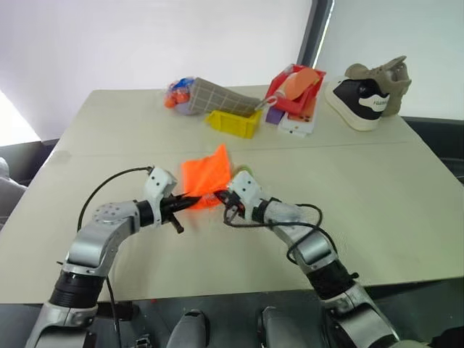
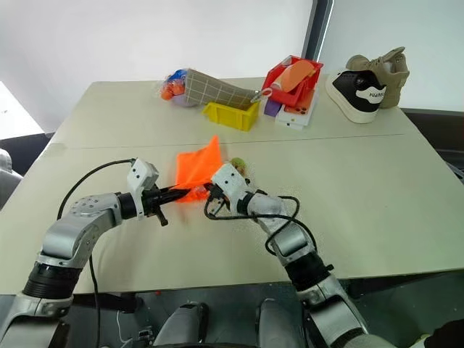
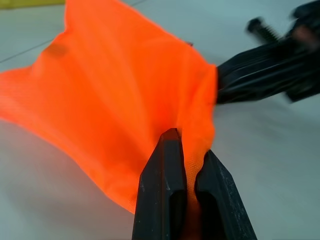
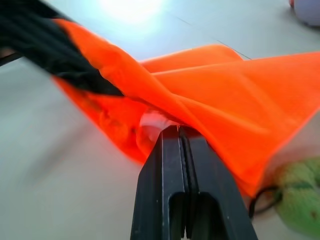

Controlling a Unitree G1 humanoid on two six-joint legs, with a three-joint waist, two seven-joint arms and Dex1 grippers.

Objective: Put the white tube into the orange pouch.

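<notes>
The tabletop (image 1: pixel 377 210) carries everything. At its far edge, well beyond both hands, stand a shoe (image 1: pixel 368 93), a red bin (image 1: pixel 293 93), a yellow bin (image 1: pixel 233 122) and a mesh bag (image 1: pixel 217 96).

The orange pouch (image 1: pixel 205 174) sits in the middle, lifted between the two hands, its far corner pointing up and away from them. The left hand (image 1: pixel 190 202) is clenched on the pouch's near edge: in the left wrist view its two black fingers (image 3: pixel 162 190) pinch a fold of the orange cloth. The right hand (image 2: pixel 211 190) comes in from the other side, fingers pressed together on the same near edge, just beside the left hand's tips.

A green fuzzy tag (image 4: pixel 300 195) on a black cord lies just beside the right hand, to the right of the pouch.

The white tube (image 4: pixel 156 121) shows as a small pale shape right at the right hand's fingertips, tucked under the orange fold; whether it is fully inside the pouch cannot be told.
</notes>
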